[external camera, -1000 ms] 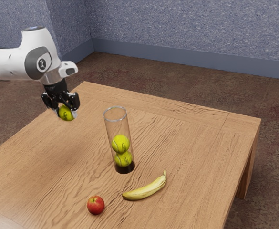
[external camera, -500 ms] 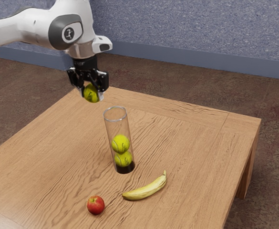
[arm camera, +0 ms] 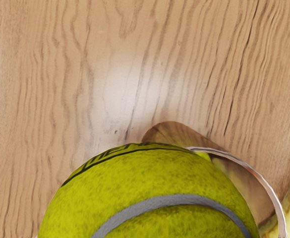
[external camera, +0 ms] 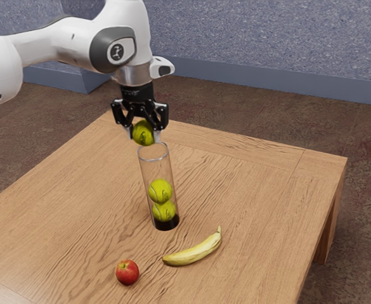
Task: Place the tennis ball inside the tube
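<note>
Two tennis balls (external camera: 160, 190) sit stacked inside the clear tube (external camera: 155, 168), upright on the table (external camera: 261, 196). End effector (external camera: 145, 135) has a third ball (external camera: 143, 132) gripped btwn its fingers, outside the tube, just above its rim & a bit toward the ext. view's left. Banana (external camera: 195, 251) lies near the tube's base, w/ red apple (external camera: 127, 272) apart from both.

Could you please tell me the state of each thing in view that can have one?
Gripper: shut on a tennis ball
Held ball: raised, outside the tube
Tube: upright, open-topped
Upper ball: inside, stacked on the lower ball
Banana: unpeeled, lying on the table
Apple: on the table, no cut showing
</note>
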Action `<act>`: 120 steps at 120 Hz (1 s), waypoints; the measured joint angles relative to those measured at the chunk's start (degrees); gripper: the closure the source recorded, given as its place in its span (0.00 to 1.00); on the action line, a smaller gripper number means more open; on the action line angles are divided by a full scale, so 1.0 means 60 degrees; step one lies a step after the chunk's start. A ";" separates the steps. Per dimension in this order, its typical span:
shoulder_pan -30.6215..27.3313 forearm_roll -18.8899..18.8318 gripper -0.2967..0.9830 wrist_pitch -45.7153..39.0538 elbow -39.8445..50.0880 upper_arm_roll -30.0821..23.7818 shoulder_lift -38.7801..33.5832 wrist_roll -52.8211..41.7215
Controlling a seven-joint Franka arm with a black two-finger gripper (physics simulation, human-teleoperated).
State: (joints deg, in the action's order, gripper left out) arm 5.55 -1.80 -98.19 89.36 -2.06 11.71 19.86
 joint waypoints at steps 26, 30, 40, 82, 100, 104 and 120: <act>0.0110 0.0171 0.45 -0.0027 0.0158 -0.0037 -0.0095 0.0618; 0.0113 0.0204 0.45 -0.0055 0.0204 -0.0038 -0.0086 0.0703; 0.0115 0.0258 0.45 -0.0114 0.0245 -0.0039 -0.0078 0.0894; 0.0115 0.0608 0.30 -0.0283 0.0474 -0.0023 -0.0194 0.1449; 0.0117 0.0610 0.27 -0.0285 0.0597 0.0194 -0.0712 0.1576; 0.0087 0.0601 0.26 -0.0232 0.0609 0.0230 -0.1018 0.1551; 0.0057 0.0067 0.25 0.0081 0.0621 0.0278 -0.2038 0.1169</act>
State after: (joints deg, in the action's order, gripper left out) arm 5.89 -1.40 -97.71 93.09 -0.40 -0.51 26.88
